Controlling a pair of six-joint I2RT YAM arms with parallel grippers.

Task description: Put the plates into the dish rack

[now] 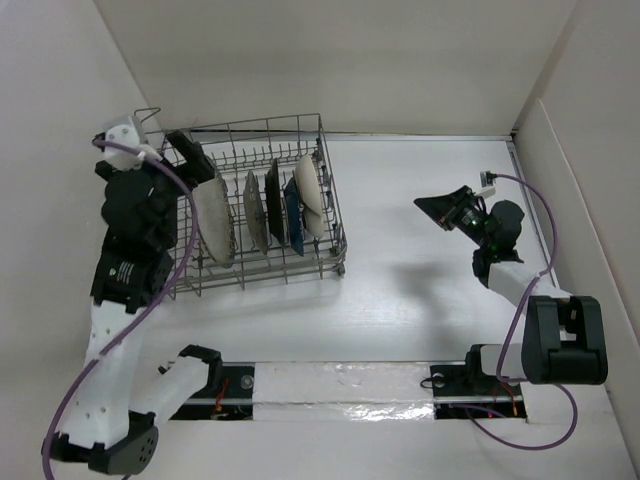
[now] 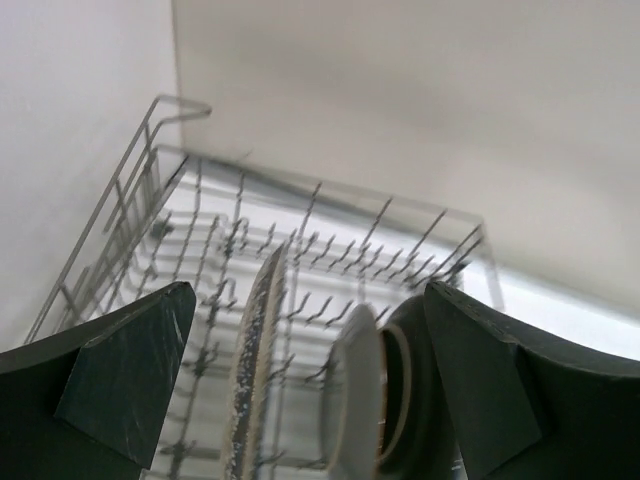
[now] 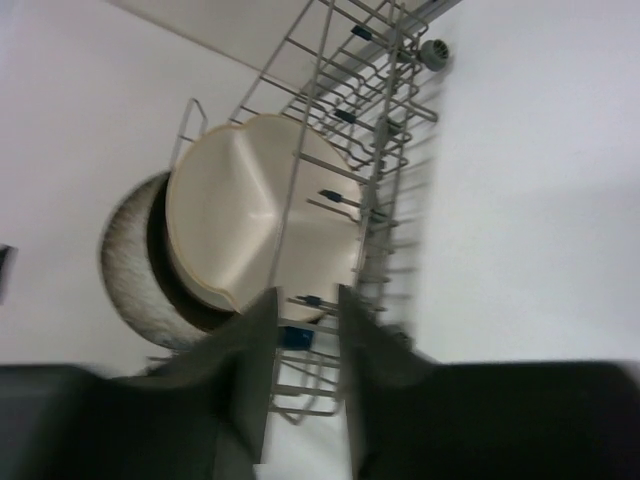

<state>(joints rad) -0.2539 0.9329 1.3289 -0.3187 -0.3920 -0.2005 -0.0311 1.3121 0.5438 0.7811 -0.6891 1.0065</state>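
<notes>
The dish rack (image 1: 330, 215), a grey wire basket, stands at the table's back left with several plates on edge between its tines. From left to right they are a speckled plate (image 1: 213, 222), a grey plate, a black plate, a dark blue dish (image 1: 293, 212) and a cream plate (image 1: 310, 182). My left gripper (image 1: 196, 165) hangs open over the rack's left end, its jaws wide apart above the speckled plate (image 2: 250, 380) and touching nothing. My right gripper (image 1: 428, 207) hovers over the table to the right of the rack, pointing at it. Its jaws stand a narrow gap apart around nothing.
White walls close in the table at the back, left and right. The rack's left side (image 2: 110, 230) stands next to the left wall. In the right wrist view the cream three-section plate (image 3: 260, 210) leans inside the rack (image 3: 370, 120), with the speckled plate (image 3: 125, 270) behind it.
</notes>
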